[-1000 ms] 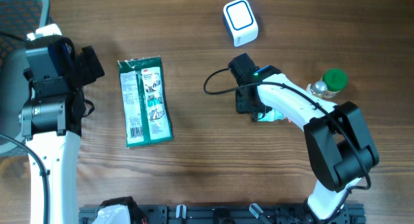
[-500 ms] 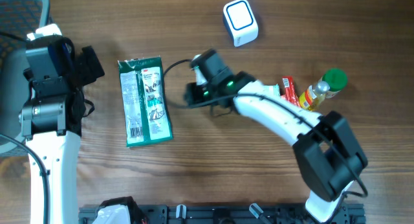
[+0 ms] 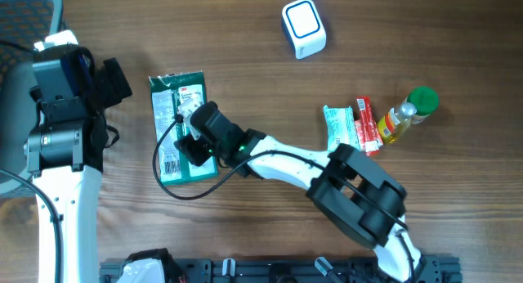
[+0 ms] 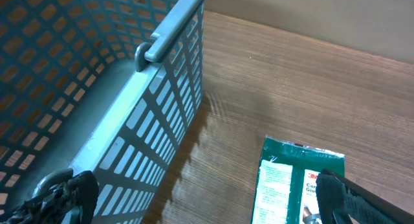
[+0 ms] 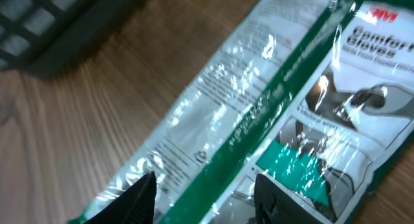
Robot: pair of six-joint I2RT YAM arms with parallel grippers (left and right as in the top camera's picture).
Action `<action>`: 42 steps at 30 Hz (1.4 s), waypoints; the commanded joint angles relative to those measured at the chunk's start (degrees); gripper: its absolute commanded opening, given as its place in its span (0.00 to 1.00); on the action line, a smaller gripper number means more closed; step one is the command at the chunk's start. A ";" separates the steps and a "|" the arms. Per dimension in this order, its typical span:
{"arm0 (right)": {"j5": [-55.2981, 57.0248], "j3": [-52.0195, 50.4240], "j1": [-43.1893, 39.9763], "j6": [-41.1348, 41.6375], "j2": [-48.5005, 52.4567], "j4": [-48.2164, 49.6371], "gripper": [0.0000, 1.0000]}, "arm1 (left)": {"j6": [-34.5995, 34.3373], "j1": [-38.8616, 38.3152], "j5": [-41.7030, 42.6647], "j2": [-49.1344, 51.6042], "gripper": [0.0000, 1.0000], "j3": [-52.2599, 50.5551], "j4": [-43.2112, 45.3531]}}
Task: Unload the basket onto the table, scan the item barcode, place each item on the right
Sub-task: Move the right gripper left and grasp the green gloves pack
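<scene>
Your right gripper hovers half open, holding nothing, over the flat green-and-white plastic glove packet at 9 o'clock on the tabletop; it looks light, floppy and slick, so pinch an edge seam, not the face.

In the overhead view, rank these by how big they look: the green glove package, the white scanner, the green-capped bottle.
Largest: green glove package.
Then: white scanner and green-capped bottle, which look about alike, so I won't rank them.
</scene>
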 commanded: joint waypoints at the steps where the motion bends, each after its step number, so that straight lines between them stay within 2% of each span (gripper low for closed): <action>1: 1.07 0.55 -0.15 -1.70 3.37 -1.01 0.49 | 0.11 0.33 0.28 -0.04 1.00 0.24 0.15; 4: 1.64 0.55 -0.57 -0.35 3.37 -4.04 0.48 | 0.11 0.33 0.28 -0.04 1.00 0.24 0.15; 10: 5.11 0.57 -4.31 11.08 1.99 -16.22 0.48 | 0.11 0.33 0.28 -0.04 1.00 0.24 0.15; 13: 5.07 0.57 -7.23 14.19 -0.68 -22.21 0.49 | 0.11 0.33 0.28 -0.04 1.00 0.24 0.15; 20: 3.72 0.57 -11.26 14.88 -5.46 -36.61 0.53 | 0.11 0.33 0.28 -0.04 1.00 0.24 0.15; 29: 0.96 0.57 -11.34 14.40 -5.75 -36.72 0.56 | 0.11 0.33 0.28 -0.04 1.00 0.24 0.15; 34: 1.33 0.57 -11.37 9.38 -8.98 -38.25 0.58 | 0.11 0.33 0.28 -0.04 1.00 0.24 0.15; 37: 5.07 0.57 -11.41 9.38 -11.87 -40.15 0.58 | 0.11 0.33 0.28 -0.04 1.00 0.24 0.15; 39: 11.50 0.57 -11.41 10.86 -12.57 -41.66 0.62 | 0.11 0.33 0.28 -0.04 1.00 0.24 0.15; 42: 13.68 0.55 -11.41 10.88 -12.46 -41.75 0.65 | 0.11 0.33 0.28 -0.04 1.00 0.24 0.15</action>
